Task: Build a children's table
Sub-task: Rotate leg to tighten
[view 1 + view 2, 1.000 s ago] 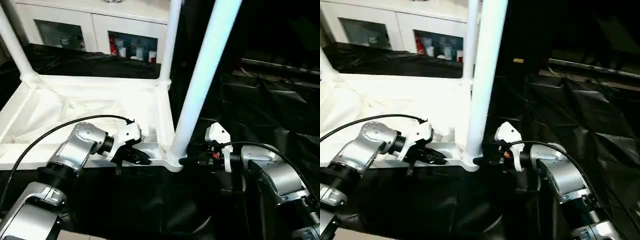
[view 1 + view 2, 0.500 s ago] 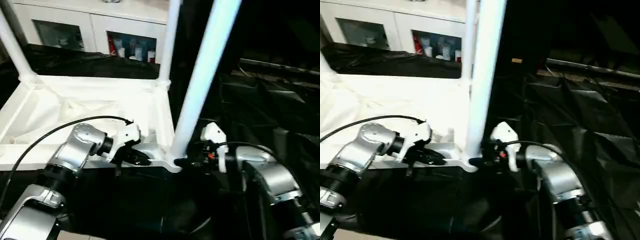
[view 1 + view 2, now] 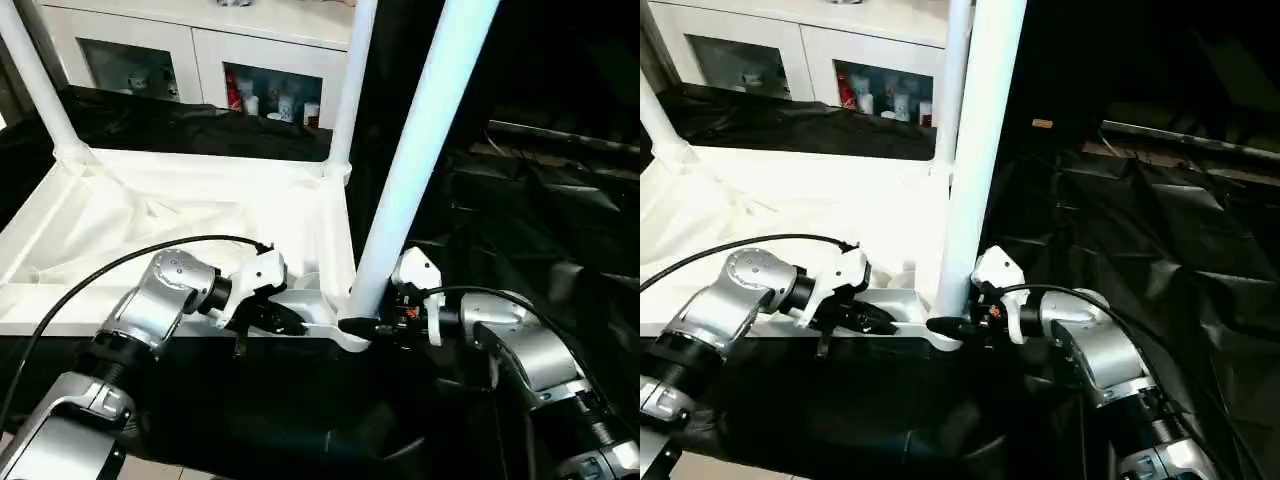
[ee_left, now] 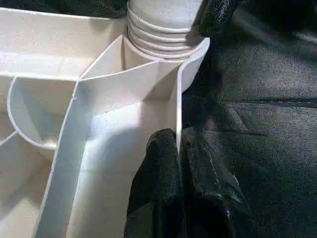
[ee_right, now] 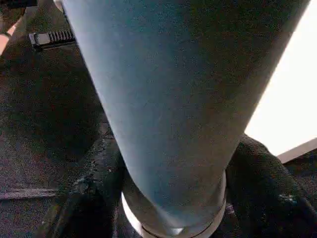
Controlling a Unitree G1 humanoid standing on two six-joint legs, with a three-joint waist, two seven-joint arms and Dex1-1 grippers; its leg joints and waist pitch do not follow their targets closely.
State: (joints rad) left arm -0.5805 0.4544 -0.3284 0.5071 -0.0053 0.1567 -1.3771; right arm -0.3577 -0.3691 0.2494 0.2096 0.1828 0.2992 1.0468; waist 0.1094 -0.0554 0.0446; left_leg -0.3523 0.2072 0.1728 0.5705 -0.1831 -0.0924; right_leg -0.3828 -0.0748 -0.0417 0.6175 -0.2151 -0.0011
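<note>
White ribbed tabletop [image 3: 180,215] upside down, three white legs [image 3: 415,160] upright in corner sockets

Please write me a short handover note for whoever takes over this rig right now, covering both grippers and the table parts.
Left gripper: shut on the tabletop's near rim wall, beside the corner socket.
Right gripper: fingers on either side of the near leg at its base; grip not confirmed.
Tabletop lies underside up on the black-draped work table.
Done: three legs stand in sockets, near leg, far right leg and far left leg.
Left: confirm the near leg is fully seated; the fourth corner is out of view.
</note>
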